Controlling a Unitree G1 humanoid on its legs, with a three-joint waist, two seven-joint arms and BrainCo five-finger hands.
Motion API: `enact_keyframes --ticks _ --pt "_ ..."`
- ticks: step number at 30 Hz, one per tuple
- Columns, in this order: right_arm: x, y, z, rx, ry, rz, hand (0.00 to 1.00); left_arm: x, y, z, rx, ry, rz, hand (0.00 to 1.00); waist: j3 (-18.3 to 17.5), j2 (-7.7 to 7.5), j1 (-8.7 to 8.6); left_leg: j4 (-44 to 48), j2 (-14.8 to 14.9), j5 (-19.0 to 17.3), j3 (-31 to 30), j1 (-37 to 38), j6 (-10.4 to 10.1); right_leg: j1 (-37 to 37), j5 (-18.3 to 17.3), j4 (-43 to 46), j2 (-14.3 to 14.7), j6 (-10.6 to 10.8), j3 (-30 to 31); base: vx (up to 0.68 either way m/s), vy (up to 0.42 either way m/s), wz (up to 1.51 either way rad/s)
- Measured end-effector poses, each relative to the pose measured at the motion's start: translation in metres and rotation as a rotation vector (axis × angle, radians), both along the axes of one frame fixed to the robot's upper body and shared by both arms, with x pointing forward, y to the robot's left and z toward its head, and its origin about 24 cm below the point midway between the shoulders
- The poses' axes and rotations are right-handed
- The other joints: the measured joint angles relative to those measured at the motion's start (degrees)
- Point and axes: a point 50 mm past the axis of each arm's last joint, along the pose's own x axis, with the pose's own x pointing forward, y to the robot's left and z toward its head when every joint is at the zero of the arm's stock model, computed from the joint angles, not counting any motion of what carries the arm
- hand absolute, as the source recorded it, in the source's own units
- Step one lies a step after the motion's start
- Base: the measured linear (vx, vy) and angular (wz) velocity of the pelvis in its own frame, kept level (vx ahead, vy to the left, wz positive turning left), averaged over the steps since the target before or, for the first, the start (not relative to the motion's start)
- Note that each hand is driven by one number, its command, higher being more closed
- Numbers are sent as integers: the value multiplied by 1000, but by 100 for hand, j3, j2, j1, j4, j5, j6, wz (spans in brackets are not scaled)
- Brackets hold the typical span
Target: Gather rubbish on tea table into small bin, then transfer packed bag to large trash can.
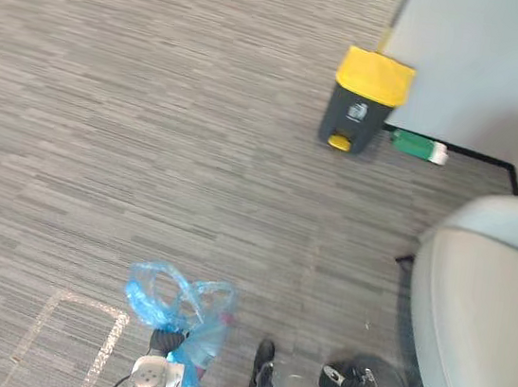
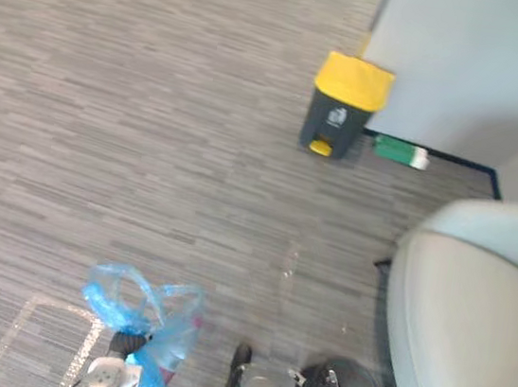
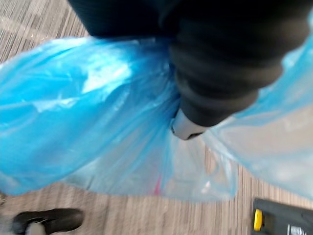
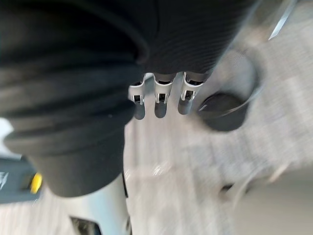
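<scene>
A blue plastic bag (image 1: 179, 305) with rubbish inside hangs above the carpet at the lower left. My left hand (image 1: 163, 341) is shut on its bunched top, and the handles loop up above the hand. In the left wrist view the bag (image 3: 83, 112) wraps around the hand's dark cover (image 3: 220, 73) and hides the fingers. The large trash can (image 1: 362, 102), grey with a yellow lid, stands far ahead against a white wall panel, lid down. My right hand (image 4: 159, 95) hangs low on the right with straight fingers and nothing in it.
A white armchair (image 1: 481, 318) takes up the right side. A green and white object (image 1: 418, 146) lies on the floor beside the trash can. A dark round object (image 1: 349, 377) sits by the armchair's foot. A tape outline (image 1: 69, 331) marks the carpet at lower left.
</scene>
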Motion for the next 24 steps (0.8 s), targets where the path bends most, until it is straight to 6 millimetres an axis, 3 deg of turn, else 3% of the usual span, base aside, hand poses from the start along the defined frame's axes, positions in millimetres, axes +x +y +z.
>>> enact_keyframes --ticks 2,3,6,7,8,9,10,12,14,17,19,21,23,24 --pt "7 4 5 1 -37 16 0 1 -4 5 -22 -35 25 100 9 -31 187 1114 408 -338 382 -422 228 517 -122 -276 33 -38 389 521 95 -67" --pt "15 5 9 2 -62 21 0 9 -10 8 -37 -59 20 100 6 -55 323 1238 634 -593 464 -845 281 737 -133 -434 -37 -32 609 456 132 -74" --pt "29 10 14 10 -97 26 0 16 -11 12 -42 -83 22 100 76 -186 378 54 694 -708 290 -1380 124 891 -264 -407 -417 178 863 409 213 -63" --pt "30 7 15 8 -101 4 0 17 -14 12 -54 -85 27 100 74 -160 381 -955 624 -460 -123 -1464 -51 946 -435 -337 -543 398 1008 451 379 -65" --pt "28 4 14 2 -94 -12 0 17 -20 11 -69 -84 30 100 31 -34 411 -2168 605 101 -728 -1326 -245 995 -683 -269 -578 715 1169 377 372 -73" --pt "26 0 12 -8 -80 -13 0 13 -23 7 -80 -65 33 100 64 39 448 -2489 655 896 -846 -1219 -243 1078 -884 -259 -565 993 1334 361 370 -55" --pt "24 9 7 14 -43 4 0 16 -20 5 -65 -45 24 100 52 -146 412 -2517 458 747 -664 -1093 -323 1044 -922 -244 -786 1036 1471 306 282 -36" --pt "18 17 3 28 -26 12 0 17 -15 5 -49 -45 20 100 46 -189 429 -2223 372 336 -550 -1044 -220 1015 -838 -75 -752 1010 1542 284 209 -44" --pt "13 20 1 25 -8 30 0 12 -15 2 -47 -29 20 100 56 -204 547 -2040 374 -131 -122 -630 -141 956 -851 508 -904 1036 1872 339 227 -95" --pt "16 23 2 22 -11 55 0 3 -10 -3 -32 8 15 100 48 -221 543 -2329 345 -461 315 37 -19 -10 -642 2552 -1132 1398 1775 316 159 -73" --pt "13 24 -3 27 22 65 0 0 -6 -8 -11 43 -2 100 51 -215 434 -2543 334 -451 340 383 59 -402 -1047 3211 -1209 1145 1207 340 63 -27" --pt "21 25 -2 3 20 115 0 -2 2 -10 12 65 -5 100 91 -151 298 -2795 476 -461 508 846 66 -966 -1327 3121 -1004 759 473 396 -37 -25" --pt "23 24 -1 -17 19 145 0 1 6 -10 26 65 -12 100 118 -108 252 -2906 640 -460 532 1130 65 -1379 -1203 2354 -604 578 159 436 -100 -14" --pt "26 22 1 -26 9 148 0 2 7 -10 29 64 -15 100 114 -123 213 -3026 659 -461 472 1329 63 -1519 -851 1651 -432 537 125 461 -122 15"
